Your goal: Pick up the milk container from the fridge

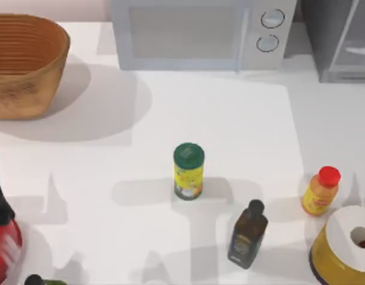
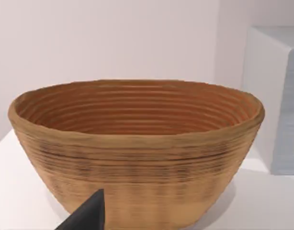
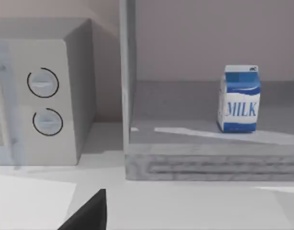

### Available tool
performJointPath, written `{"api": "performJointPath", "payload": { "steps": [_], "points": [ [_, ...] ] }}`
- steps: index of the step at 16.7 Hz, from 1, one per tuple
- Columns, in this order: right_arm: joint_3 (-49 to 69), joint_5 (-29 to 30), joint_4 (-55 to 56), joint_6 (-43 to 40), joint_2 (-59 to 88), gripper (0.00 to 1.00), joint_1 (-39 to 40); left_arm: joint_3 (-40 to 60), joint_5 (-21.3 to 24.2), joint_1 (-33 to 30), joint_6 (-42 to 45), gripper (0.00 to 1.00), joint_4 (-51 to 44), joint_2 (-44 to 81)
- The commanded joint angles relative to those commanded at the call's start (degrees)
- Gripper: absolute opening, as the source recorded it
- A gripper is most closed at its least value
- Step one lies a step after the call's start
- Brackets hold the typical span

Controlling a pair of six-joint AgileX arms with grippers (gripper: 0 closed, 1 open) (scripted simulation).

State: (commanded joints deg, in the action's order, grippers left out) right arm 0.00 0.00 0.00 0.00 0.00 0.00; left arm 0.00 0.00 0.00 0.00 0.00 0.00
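Standing upright on the floor of the open fridge (image 3: 209,158), the milk container (image 3: 238,98) shows blue and white with MILK on its face, well apart from any tool. Beside the fridge sits the white microwave (image 3: 41,96), at the table's (image 1: 230,119) far edge. Left arm (image 1: 1,237) rests at the table's near left corner, facing the woven basket (image 2: 137,158). Whether either tool's fingers are apart or together, I cannot tell
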Motion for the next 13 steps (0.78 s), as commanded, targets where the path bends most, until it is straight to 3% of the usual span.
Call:
{"api": "performJointPath", "payload": {
  "steps": [6, 13],
  "points": [
    [1.1, -2.3, 6.1, -0.1, 5.9, 1.00, -2.4, 0.0, 0.0, 0.0, 0.0, 1.00, 0.0, 0.0],
    [4.6, -11.9, 36.8, -0.1, 38.9, 1.00, -12.6, 0.0, 0.0, 0.0, 0.0, 1.00, 0.0, 0.0]
  ]
}}
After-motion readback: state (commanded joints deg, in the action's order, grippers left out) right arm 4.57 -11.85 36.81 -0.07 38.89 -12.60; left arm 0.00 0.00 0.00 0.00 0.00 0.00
